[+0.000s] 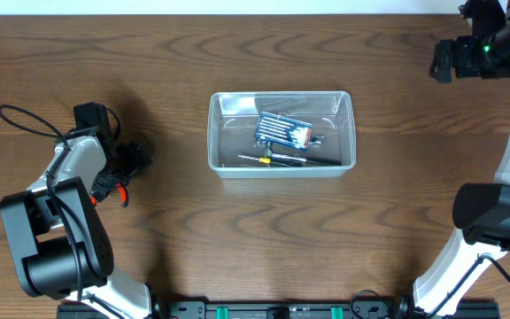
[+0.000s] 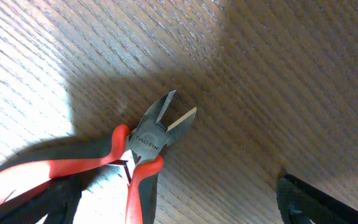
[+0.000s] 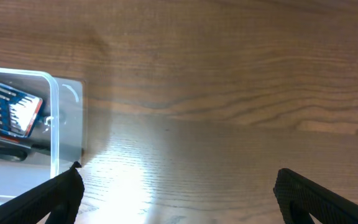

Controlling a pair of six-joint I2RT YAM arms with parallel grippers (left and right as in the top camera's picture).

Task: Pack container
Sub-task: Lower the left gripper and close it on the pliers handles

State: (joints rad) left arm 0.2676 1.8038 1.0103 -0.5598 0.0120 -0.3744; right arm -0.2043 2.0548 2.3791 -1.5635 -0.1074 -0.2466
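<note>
From above, the clear, round-cornered plastic container [image 1: 212,133] sits mid-bench [image 1: 282,44] on grained brown wood. The left gripper [image 1: 131,162] is at nine o'clock, the right gripper [image 1: 441,62] at two.

Left wrist: red-handled steel cutters [image 2: 146,142] lie between wide-apart jaws.

Right wrist: jaws apart, with the container's glossy corner at nine o'clock.

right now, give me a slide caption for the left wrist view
Red-and-black-handled side cutters on the brown wooden table, blades parted, by the open left pincer.
</note>
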